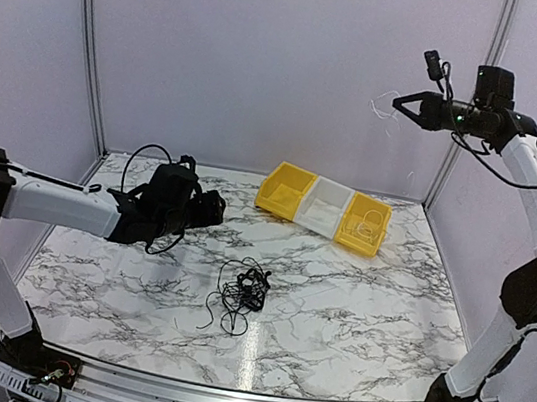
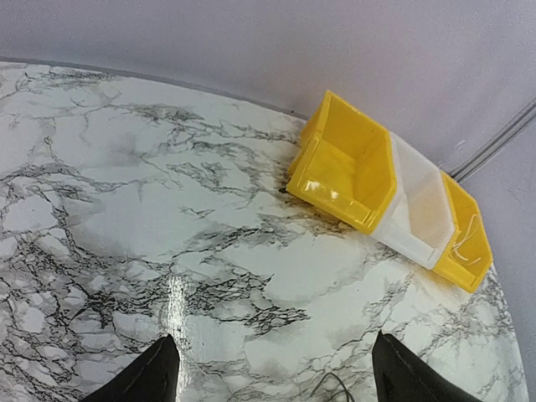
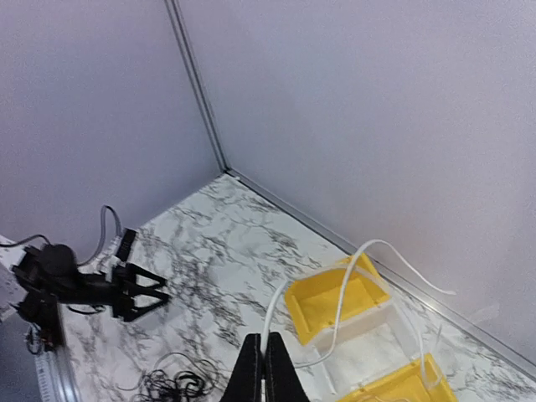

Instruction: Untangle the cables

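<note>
A small tangle of thin black cables [image 1: 245, 292] lies on the marble table [image 1: 353, 315], midway between left and right and toward the front. My left gripper [image 1: 219, 210] hovers open behind and to the left of the tangle, nothing between its fingers. In the left wrist view the left gripper [image 2: 276, 377] is spread wide, and a bit of black cable [image 2: 335, 387] shows at the bottom edge. My right gripper [image 1: 400, 104] is raised high at the back right, shut on a thin white cable [image 3: 347, 272] that loops out from the gripper [image 3: 265, 339]. The tangle [image 3: 172, 385] lies far below it.
Three joined bins stand at the back of the table: a yellow bin [image 1: 286, 187], a white bin [image 1: 326, 207] and another yellow bin [image 1: 364, 223] with pale strands in it. Grey walls close off the back and sides.
</note>
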Robot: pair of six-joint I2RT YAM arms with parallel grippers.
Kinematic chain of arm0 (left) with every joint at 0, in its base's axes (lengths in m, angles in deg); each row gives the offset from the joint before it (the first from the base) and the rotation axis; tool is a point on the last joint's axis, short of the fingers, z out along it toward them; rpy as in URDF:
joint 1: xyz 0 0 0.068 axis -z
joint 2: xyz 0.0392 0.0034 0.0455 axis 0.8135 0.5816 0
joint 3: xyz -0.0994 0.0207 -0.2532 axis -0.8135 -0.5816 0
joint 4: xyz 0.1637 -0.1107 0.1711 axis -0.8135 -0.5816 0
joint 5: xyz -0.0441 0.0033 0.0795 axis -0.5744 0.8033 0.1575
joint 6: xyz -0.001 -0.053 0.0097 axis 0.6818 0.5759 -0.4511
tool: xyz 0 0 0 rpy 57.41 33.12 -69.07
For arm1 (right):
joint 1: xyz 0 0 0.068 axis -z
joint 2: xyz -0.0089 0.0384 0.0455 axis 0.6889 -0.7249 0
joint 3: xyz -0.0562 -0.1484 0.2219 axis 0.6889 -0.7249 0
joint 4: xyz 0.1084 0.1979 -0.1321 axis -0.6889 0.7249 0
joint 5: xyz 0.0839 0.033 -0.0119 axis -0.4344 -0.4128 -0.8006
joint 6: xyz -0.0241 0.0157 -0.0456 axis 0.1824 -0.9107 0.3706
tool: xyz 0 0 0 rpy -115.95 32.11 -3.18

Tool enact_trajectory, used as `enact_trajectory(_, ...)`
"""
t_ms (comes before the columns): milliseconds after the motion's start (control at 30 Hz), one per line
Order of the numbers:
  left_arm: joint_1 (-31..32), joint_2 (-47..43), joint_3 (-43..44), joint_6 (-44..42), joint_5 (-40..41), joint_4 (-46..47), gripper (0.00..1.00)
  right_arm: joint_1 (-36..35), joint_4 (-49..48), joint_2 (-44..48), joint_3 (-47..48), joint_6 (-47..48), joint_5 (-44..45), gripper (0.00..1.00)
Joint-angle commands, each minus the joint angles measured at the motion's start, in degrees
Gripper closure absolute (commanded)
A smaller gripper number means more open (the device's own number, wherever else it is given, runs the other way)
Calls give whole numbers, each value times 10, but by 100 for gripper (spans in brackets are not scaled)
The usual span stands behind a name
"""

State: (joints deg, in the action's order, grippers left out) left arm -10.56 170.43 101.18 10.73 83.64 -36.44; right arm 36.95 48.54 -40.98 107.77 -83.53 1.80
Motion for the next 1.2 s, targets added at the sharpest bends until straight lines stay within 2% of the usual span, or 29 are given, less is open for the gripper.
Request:
enact_trajectory(0,2,-76,-31,-4,-19,16,17,1,34,-5,-41,113,134,100)
enact_trajectory(167,2,-110,-61,8,-37,16,17,9,31,-1,-144,176,172,100)
enact_trajectory(300,2,-123,-77,12,-56,16,17,9,20,-9,-186,193,189,100)
enact_trajectory(533,2,-142,-97,7,-49,16,17,15,8,-35,-196,182,204,100)
enact_trajectory(1167,2,-138,-105,18,-50,17,17,18,-21,-105,-171,189,320,100)
